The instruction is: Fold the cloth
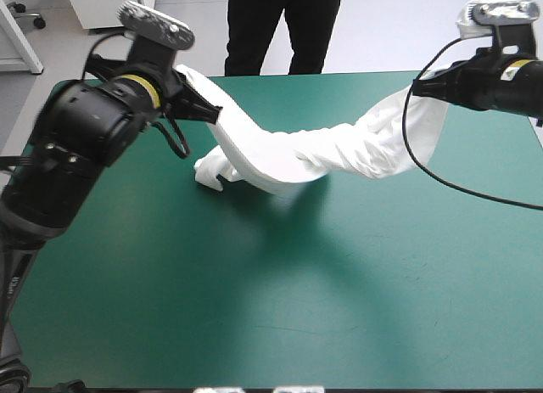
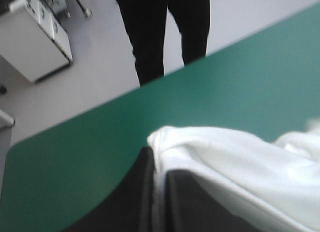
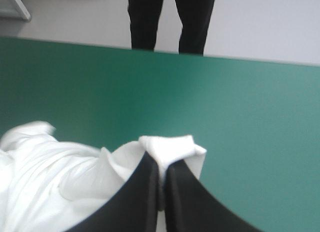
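One T-shirt (image 1: 339, 151) strung left to right, left hand (image 1: 217, 113) and right hand (image 3: 161, 164) clamping its ends

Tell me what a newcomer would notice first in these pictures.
The white T-shirt hangs like a twisted rope over the far half of the teal-green table, slung between the two arms. The left tool is shut on one end and the right tool on the other, both held above the table. The shirt's lowest fold droops near the left tool, at or just above the table.
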`<state>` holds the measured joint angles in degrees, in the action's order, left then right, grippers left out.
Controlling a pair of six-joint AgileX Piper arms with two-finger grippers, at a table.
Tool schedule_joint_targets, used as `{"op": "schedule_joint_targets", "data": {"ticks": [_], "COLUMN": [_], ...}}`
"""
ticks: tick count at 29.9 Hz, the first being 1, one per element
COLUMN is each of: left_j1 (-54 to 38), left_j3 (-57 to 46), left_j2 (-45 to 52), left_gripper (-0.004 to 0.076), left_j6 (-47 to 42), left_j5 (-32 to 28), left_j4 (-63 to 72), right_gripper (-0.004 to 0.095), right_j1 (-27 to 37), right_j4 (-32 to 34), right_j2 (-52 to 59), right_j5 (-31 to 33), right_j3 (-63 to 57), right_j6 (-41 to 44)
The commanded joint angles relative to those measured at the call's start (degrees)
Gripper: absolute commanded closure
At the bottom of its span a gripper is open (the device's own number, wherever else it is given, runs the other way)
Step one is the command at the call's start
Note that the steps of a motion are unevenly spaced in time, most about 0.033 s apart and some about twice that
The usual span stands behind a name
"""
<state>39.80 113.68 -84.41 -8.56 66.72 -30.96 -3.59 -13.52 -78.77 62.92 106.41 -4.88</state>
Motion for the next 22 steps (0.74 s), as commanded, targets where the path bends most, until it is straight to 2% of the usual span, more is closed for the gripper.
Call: {"op": "schedule_joint_targets", "data": {"ticks": [1,9,14,20,22], "left_j1": [0.06,0.06,0.06,0.06,0.06], "left_j3": [10.67,28.09,34.96,40.41,41.70], "left_j2": [2.49,2.74,2.96,2.96,2.96], "left_gripper": [0.0733,0.0733,0.0733,0.0733,0.0733], "left_j6": [1.36,3.75,4.12,9.01,10.35], "left_j5": [-3.86,-9.76,-15.53,-24.11,-24.78], "left_j4": [-2.66,-1.91,-0.83,9.06,11.21], "right_gripper": [0.0925,0.0925,0.0925,0.0925,0.0925], "right_j1": [0.08,0.08,0.08,0.08,0.08], "right_j4": [-1.69,-5.57,-5.71,-5.71,-5.71], "right_j2": [4.37,5.14,5.14,5.14,5.14], "right_j5": [-3.59,-5.83,-7.86,-9.69,-10.07], "right_j3": [6.87,24.10,33.23,40.34,41.33], "right_j6": [-1.40,-2.76,-2.76,-2.76,-2.76]}}
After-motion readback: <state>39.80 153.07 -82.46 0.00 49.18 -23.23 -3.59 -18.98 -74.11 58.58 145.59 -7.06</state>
